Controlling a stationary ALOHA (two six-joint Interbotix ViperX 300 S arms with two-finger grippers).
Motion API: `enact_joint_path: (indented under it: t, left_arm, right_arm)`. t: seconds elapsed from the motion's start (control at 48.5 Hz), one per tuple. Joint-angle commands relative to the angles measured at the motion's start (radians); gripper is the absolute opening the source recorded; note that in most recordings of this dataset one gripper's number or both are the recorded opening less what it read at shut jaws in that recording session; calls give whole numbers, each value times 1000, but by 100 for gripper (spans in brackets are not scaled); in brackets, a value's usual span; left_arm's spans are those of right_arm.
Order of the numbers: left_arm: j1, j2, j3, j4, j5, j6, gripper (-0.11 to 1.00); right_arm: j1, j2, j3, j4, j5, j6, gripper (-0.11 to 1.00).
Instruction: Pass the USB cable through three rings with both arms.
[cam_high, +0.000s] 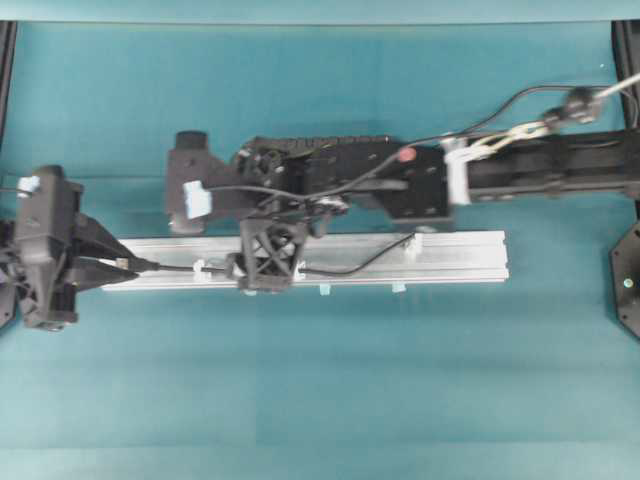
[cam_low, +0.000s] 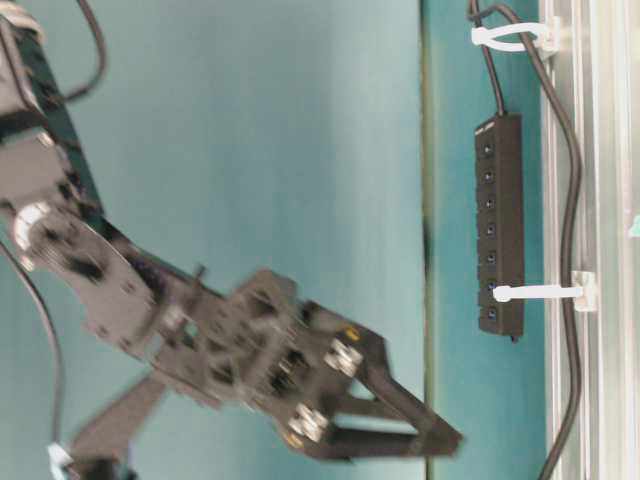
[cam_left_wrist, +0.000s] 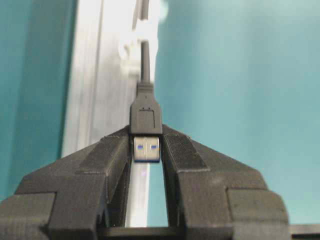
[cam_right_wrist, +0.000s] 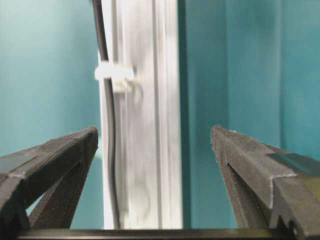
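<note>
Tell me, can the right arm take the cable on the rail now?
Probably yes: the right gripper stands open above the rail, and the USB cable lies bare between its fingers, nothing covering it.

Overhead: straight down, far, whole desk (cam_high: 300, 400). Table-level: low, sideways-turned, mid-range. Left wrist: close, looking along the rail (cam_left_wrist: 95, 100) past the left gripper (cam_left_wrist: 147, 150). Right wrist: close, down the same rail. All four share the rail.

My two bulky black jointed arms (cam_high: 330, 185) carry matte triangular open-frame fingers (cam_right_wrist: 55, 160) (silver screws at the knuckles), white cable ties (cam_high: 458, 175) and looping black cords (cam_high: 520, 100).
</note>
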Motion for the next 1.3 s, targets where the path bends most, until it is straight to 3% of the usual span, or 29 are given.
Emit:
enact_joint_path:
  t: [0.0,0.185,0.371,0.536,1.01,1.278]
  left_arm:
    - [-5,-58,-21,2,26,0,22]
    - [-3,-173,-23,2,129,0,22]
    - [-2,-233,-26,2,160,0,22]
    - [-2,-235,-28,0,158,-2,22]
    - [-3,-224,-58,0,138,0,22]
    - [-3,-202,-87,0,110,2,21]
  right_arm:
    - [0,-77,21,-2,-6,8,79]
    - [-5,-195,114,-14,-46,6,79]
    - [-6,-291,215,-51,-161,0,77]
    - [-6,-339,279,-51,-236,-2,77]
    - [5,-479,439,-51,-265,-11,77]
    - [3,-606,572,-49,-394,-3,75]
